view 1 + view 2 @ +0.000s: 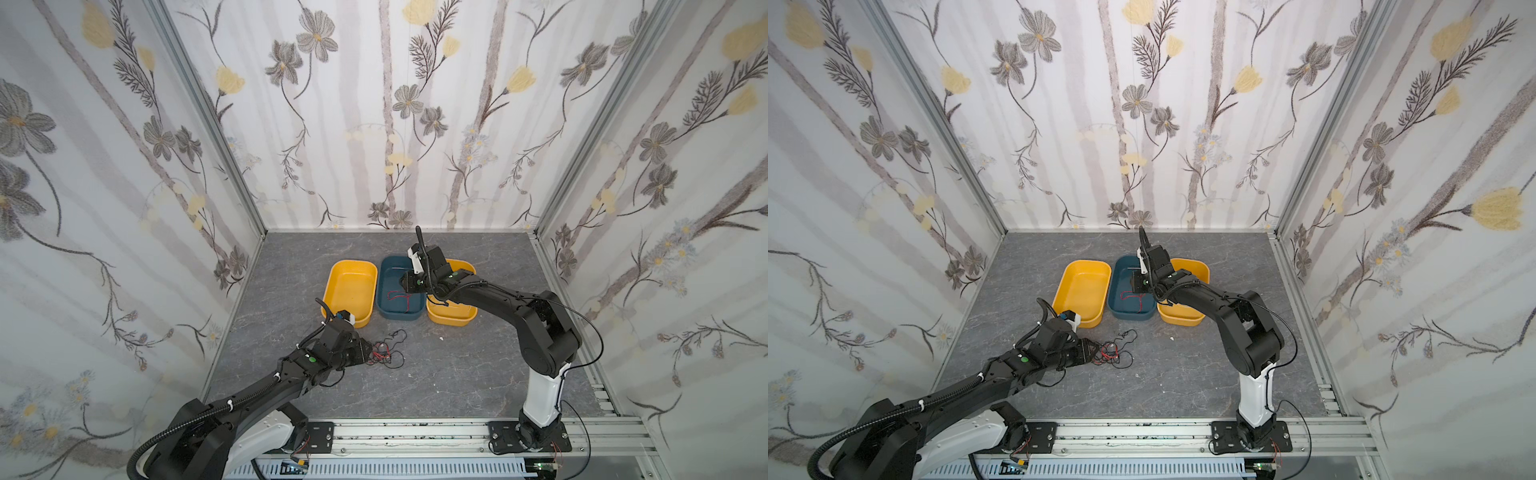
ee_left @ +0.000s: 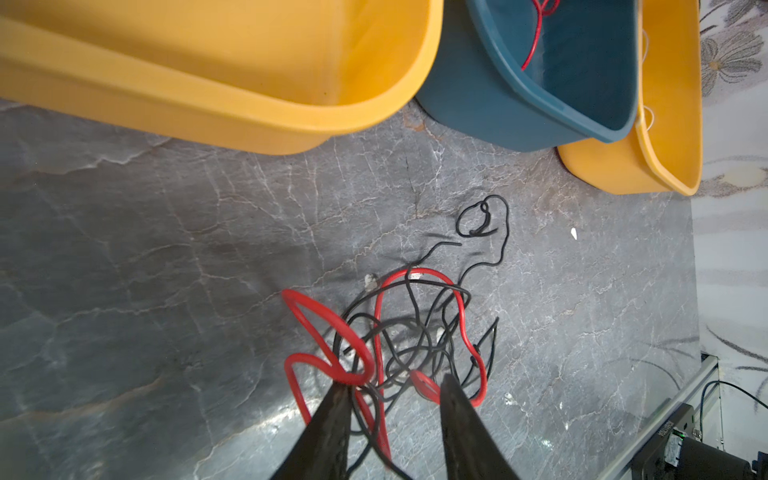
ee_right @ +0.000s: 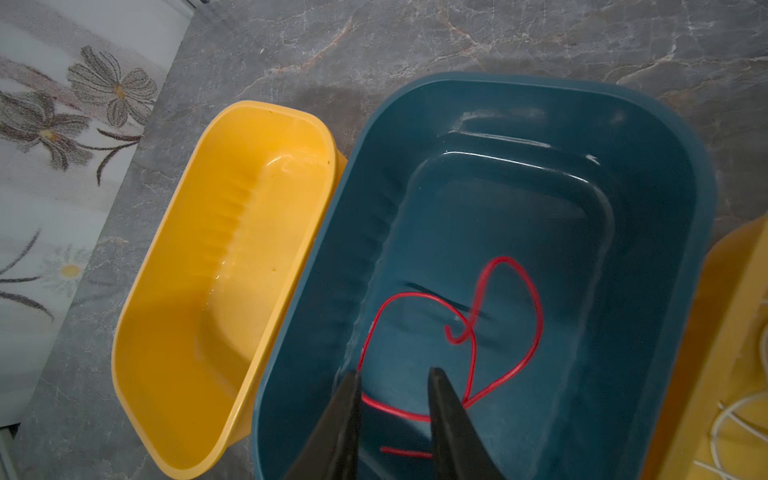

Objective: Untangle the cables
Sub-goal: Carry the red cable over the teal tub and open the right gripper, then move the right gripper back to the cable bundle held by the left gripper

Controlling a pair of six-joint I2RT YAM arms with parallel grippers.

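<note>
The left gripper (image 2: 395, 395) sits low over the grey marbled table (image 2: 166, 249) with its jaws parted. They straddle the near edge of the tangle (image 2: 415, 332) and pinch nothing. The tangle spreads straight ahead of the fingers, toward the bins. It is made of thick glossy red loops laced with thin, limp black strands, and one black tail curls off beyond them. This arm is much the nearer one.

Farther back, the right gripper (image 3: 392, 386) hangs over the smooth blue bin (image 3: 665, 208), its jaws also apart. A single red cable (image 3: 532, 316) lies loose on the floor of the bin below. One yellow bin (image 3: 187, 291) stands bare. The other yellow bin (image 3: 731, 291) holds what looks like a white cable (image 3: 713, 436), mostly cut off by the edge of the view.
</note>
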